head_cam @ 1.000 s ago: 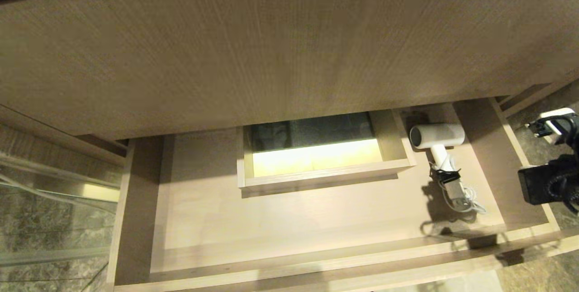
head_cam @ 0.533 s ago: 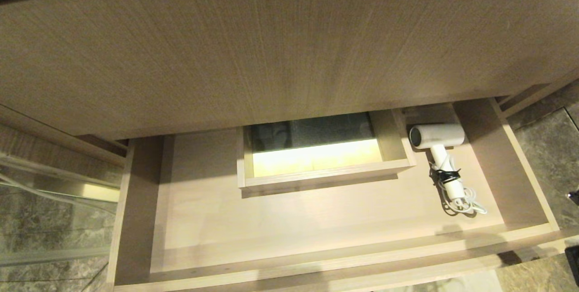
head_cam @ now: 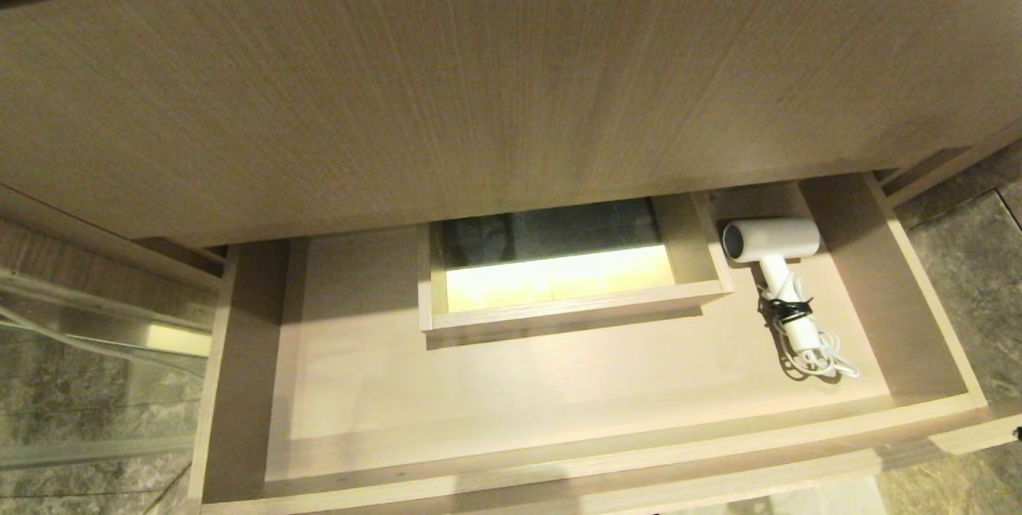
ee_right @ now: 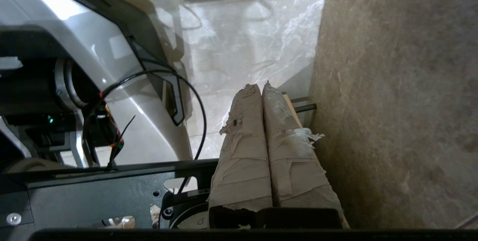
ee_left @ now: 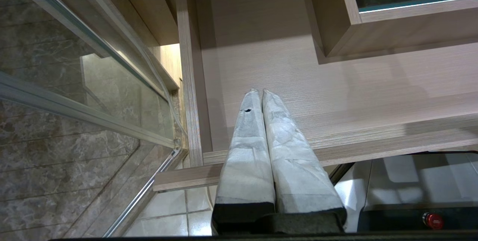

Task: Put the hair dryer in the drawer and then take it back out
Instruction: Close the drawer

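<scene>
your left gripper (ee_left: 257, 93) is hanging clenched and empty over the near left corner of the open drawer (head_cam: 559, 463), fingers pointing in toward its floor. your right gripper (ee_right: 260, 88) is sitting outside the drawer, also clenched on nothing, beside a stone wall (ee_right: 396, 95). farther in, the hair dryer (head_cam: 770, 242) is lying at the drawer's far right, well apart from both, just right of the boxed cut-out (head_cam: 559, 309)
</scene>
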